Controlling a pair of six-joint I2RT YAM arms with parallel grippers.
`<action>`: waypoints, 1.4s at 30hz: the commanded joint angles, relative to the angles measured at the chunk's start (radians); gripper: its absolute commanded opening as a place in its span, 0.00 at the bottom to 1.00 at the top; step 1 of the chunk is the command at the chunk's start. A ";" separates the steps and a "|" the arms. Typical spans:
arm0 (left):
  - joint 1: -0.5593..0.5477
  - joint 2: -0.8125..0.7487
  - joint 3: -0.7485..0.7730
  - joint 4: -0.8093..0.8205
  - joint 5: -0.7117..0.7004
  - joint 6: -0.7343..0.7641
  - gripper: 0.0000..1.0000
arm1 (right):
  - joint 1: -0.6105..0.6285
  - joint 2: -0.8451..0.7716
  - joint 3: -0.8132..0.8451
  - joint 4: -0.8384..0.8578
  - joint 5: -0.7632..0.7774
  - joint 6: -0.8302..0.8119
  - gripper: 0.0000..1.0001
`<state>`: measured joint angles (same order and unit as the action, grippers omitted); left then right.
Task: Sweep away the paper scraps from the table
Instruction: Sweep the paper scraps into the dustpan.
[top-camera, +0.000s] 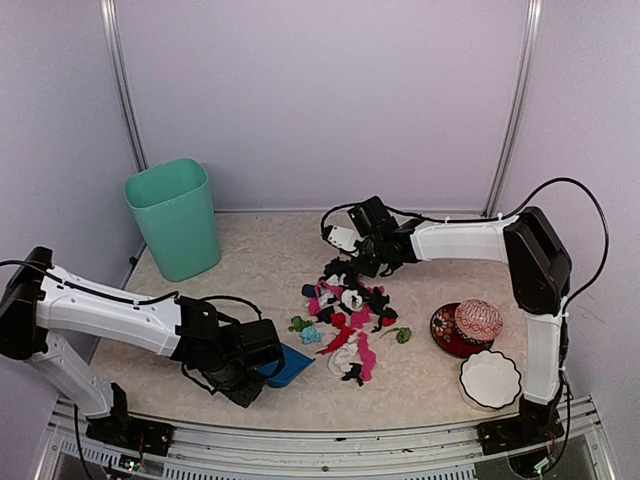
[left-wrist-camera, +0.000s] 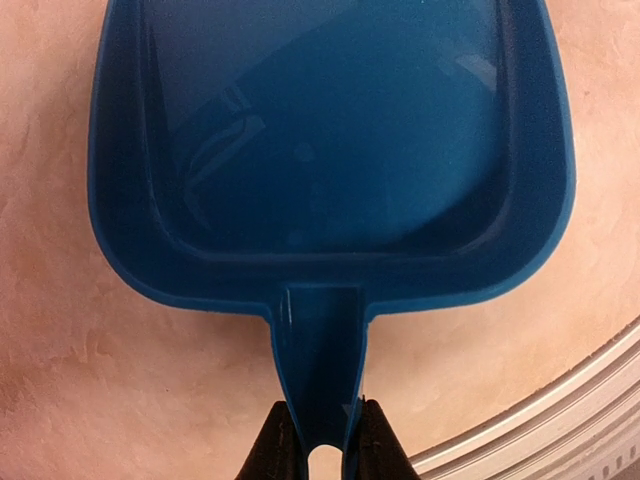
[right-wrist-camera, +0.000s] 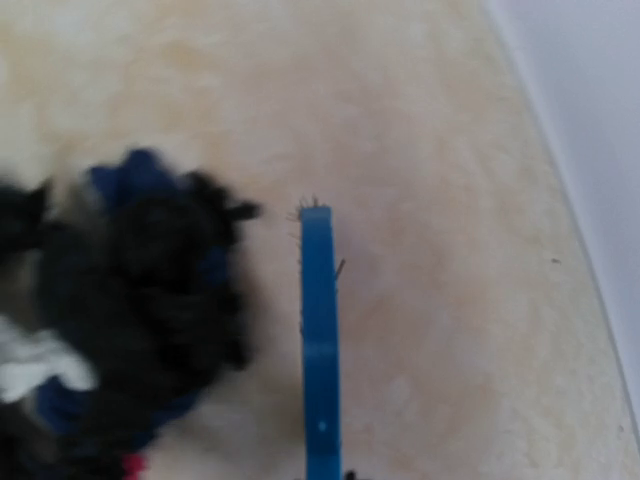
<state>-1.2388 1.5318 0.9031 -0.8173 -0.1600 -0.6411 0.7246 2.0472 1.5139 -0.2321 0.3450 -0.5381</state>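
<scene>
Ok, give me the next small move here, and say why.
Probably slide the dustpan toward the paper scraps until its lip meets them. The left gripper clamps its handle, the pan is empty and sits short of the pile, while the right gripper holds the brush at the pile's far side, placed to sweep toward it.

Beige table (top-camera: 270, 260), faint marbled mottling, pinker in the left wrist view. The paper scraps (top-camera: 345, 315) are a mixed heap: black, hot pink, red, white, navy, with a few green and teal bits at the edges. Plain dustpan (left-wrist-camera: 330, 150), deep glossy blue. Bright blue brush (right-wrist-camera: 320, 340), dark bristle tips. Plain bin (top-camera: 175, 215), mint green. Dark red dish (top-camera: 447, 335), patterned rim. Pink-red ball (top-camera: 479, 320), lattice pattern. White small bowl (top-camera: 489, 380). Pale lavender-grey walls (top-camera: 320, 100).
</scene>
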 joint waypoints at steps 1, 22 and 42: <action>0.030 0.038 0.051 0.010 0.030 0.072 0.00 | 0.052 0.013 -0.011 -0.013 -0.013 -0.047 0.00; 0.110 0.147 0.073 0.116 0.049 0.134 0.00 | 0.296 -0.144 -0.195 -0.039 -0.207 0.161 0.00; 0.128 0.119 -0.007 0.227 0.030 0.110 0.00 | 0.352 -0.287 -0.325 0.050 -0.371 0.353 0.00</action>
<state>-1.1194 1.6604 0.9306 -0.6292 -0.1238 -0.5190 1.0611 1.7920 1.2064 -0.2012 -0.0017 -0.2684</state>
